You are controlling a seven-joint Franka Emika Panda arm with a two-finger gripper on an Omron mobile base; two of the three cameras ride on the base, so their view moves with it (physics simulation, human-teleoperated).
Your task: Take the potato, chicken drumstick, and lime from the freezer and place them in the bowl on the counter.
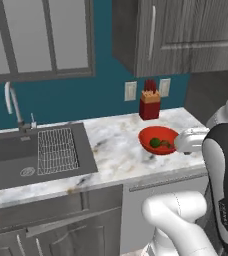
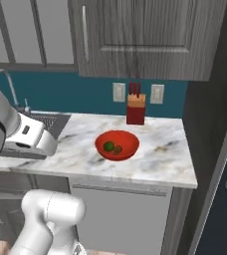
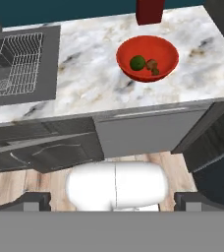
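The gripper point(image 3: 112, 209) stood wide open, holding nothing. Far ahead of it, the red bowl point(image 3: 169, 53) held the lime point(image 3: 137, 62) and drumstick point(image 3: 153, 65). The lime looked small, hard, rolly; best pinched across its middle.

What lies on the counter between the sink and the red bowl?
Only bare marbled counter lies between the sink and the bowl, seen in the left base view.

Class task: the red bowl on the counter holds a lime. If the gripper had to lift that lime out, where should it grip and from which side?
Probably from above: the bowl wall blocks the sides. Grip the lime across its round middle, keeping clear of the brown pieces beside it.
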